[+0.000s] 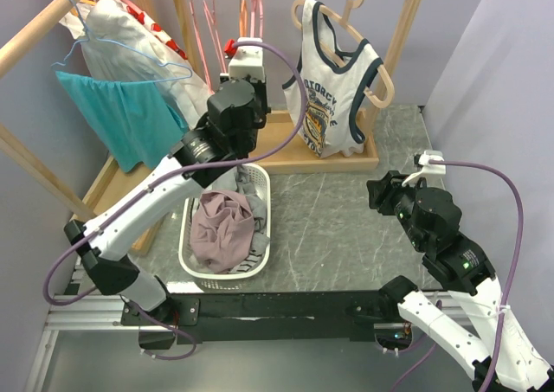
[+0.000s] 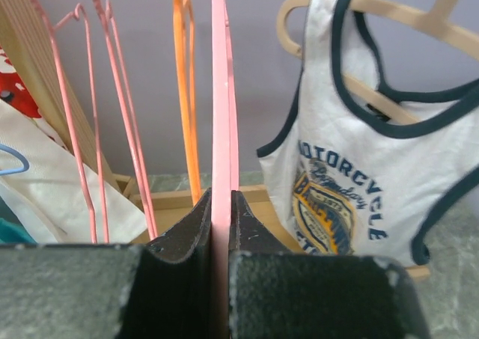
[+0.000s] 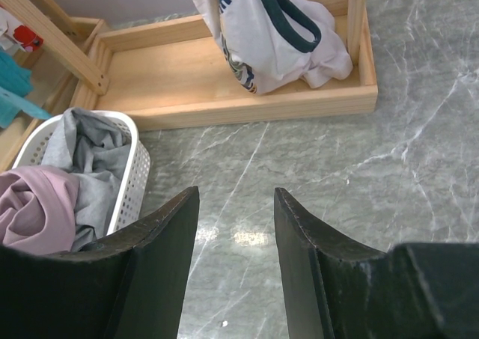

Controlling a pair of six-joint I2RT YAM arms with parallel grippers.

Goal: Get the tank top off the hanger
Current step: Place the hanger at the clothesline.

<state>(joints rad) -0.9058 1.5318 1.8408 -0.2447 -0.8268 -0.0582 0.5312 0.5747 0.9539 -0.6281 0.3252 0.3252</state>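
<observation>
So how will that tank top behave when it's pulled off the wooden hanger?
Probably floppy: the tank top hangs in soft folds, its hem bunched on the rack base. Likely light, as the cloth looks thin. Its straps may catch on the curved hanger.

White navy-trimmed tank top (image 1: 333,93), motorcycle print, hanging on wooden hanger (image 1: 363,41)

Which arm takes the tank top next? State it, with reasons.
Right. The right gripper is open and empty, facing the tank top. The left gripper is shut on a pink hanger, so it is occupied.
</observation>
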